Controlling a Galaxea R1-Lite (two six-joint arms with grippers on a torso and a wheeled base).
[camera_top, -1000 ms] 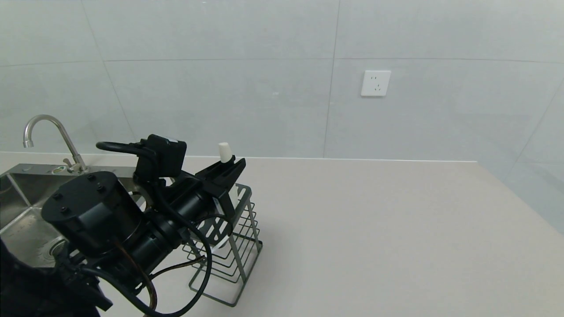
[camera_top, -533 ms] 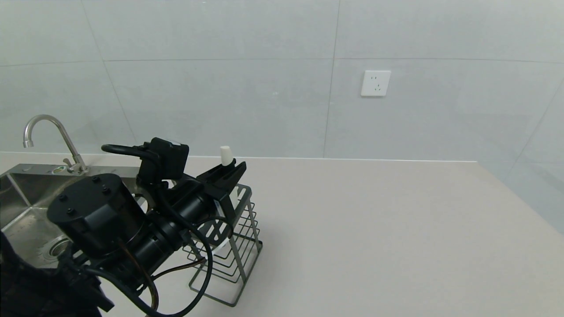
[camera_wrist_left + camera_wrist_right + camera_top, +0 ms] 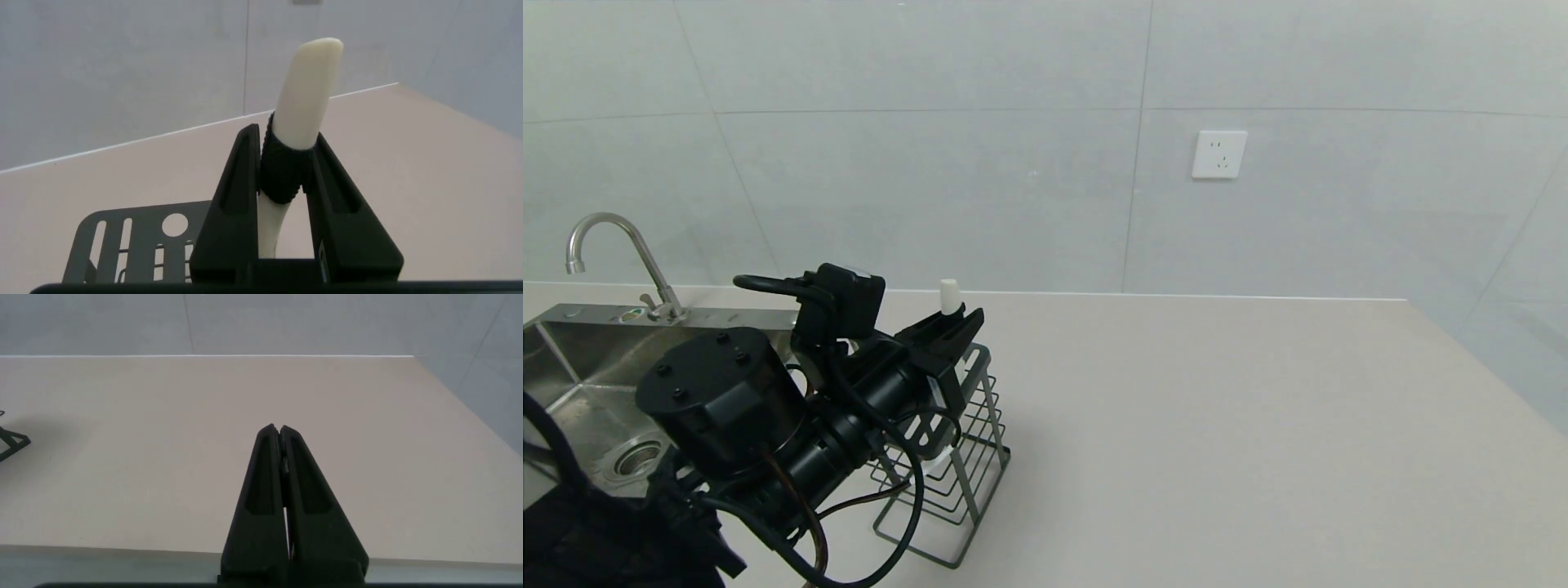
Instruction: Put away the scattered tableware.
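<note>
The left claw [image 3: 285, 151] clamps a white utensil [image 3: 309, 77] near upright over the wire rack [image 3: 985, 406] on the bench [image 3: 1217, 408]. Best lower it straight between the wires before releasing. The right claw [image 3: 280, 478] sits pinched together, empty.

Beige countertop [image 3: 1217, 425], wire rack [image 3: 968, 490] beside sink [image 3: 580, 392]

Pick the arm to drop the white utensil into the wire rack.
Left. The left arm's jaws are shut on the cream-white utensil handle just above the dark metal wire rack; the right arm's jaws are shut, empty, over bare beige countertop.
</note>
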